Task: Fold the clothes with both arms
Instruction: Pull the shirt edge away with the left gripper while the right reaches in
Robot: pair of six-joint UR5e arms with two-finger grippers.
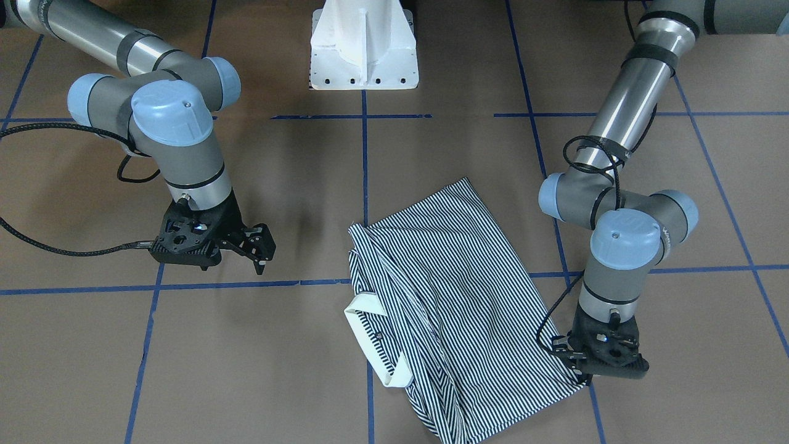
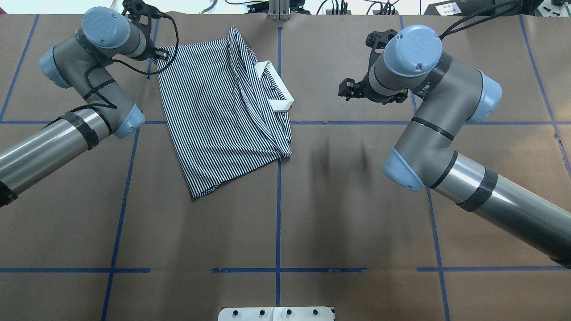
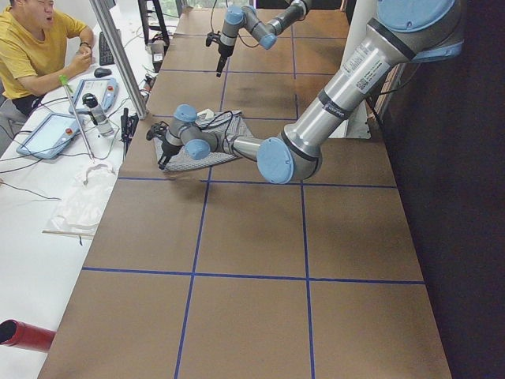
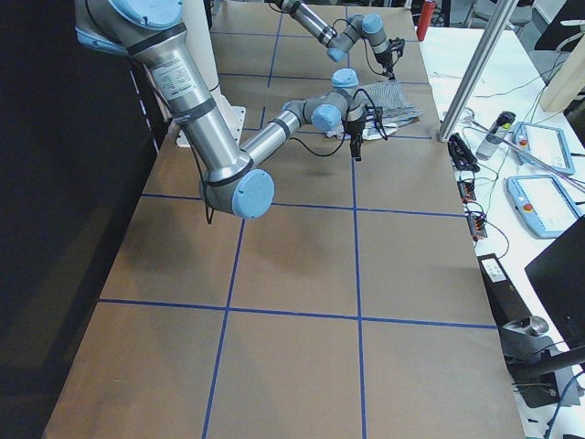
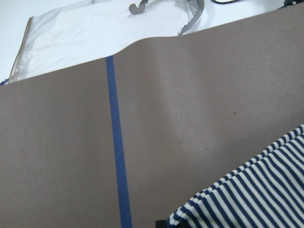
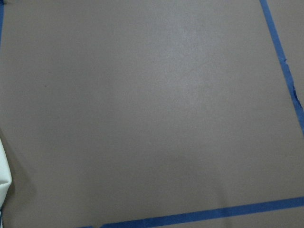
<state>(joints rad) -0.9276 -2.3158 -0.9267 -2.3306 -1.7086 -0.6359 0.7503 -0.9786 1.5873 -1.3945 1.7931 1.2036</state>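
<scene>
From the front, my left tool point(image 1: 580, 372) sits at the shirt's point(image 1: 444, 277) four-o'clock corner; its grip I cannot tell; wrist view shows mostly bare table; right tool point(image 1: 262, 250) spread.

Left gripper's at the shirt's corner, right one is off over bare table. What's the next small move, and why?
Probably move the right gripper sideways toward the collar edge of the shirt. It hangs above bare table, clear of the cloth, while the left gripper sits low at a corner on the opposite side; its grip is unclear. A two-arm fold likely needs both on the shirt.
</scene>
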